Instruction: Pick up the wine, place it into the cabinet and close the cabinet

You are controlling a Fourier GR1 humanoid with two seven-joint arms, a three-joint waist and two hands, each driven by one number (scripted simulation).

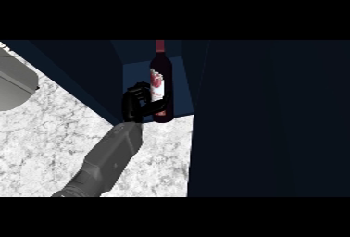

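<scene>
My hand (137,102) sits just above and left of the middle of the view, at about ten o'clock, at the end of a grey forearm (109,159) that comes up from the lower edge at seven o'clock. Which of my two hands it is, I cannot say from this view alone; it enters left of centre. My fingers (131,98) are curled and my thumb reaches across toward the wine bottle (161,85), closing on its lower body.

The wine bottle stands upright, its long axis running from six to twelve o'clock in the view, neck and red cap pointing to twelve. The white and red label faces me. Its base rests at the front edge of the cabinet's (147,62) open compartment, a blue-lit recess between dark walls.

A large dark panel, the cabinet door (266,120), fills the view from one to five o'clock, just to the right of the bottle.

The speckled white counter (41,139) spreads from eight to ten o'clock. A grey sink (14,88) corner shows at ten o'clock, well apart from my hand.
</scene>
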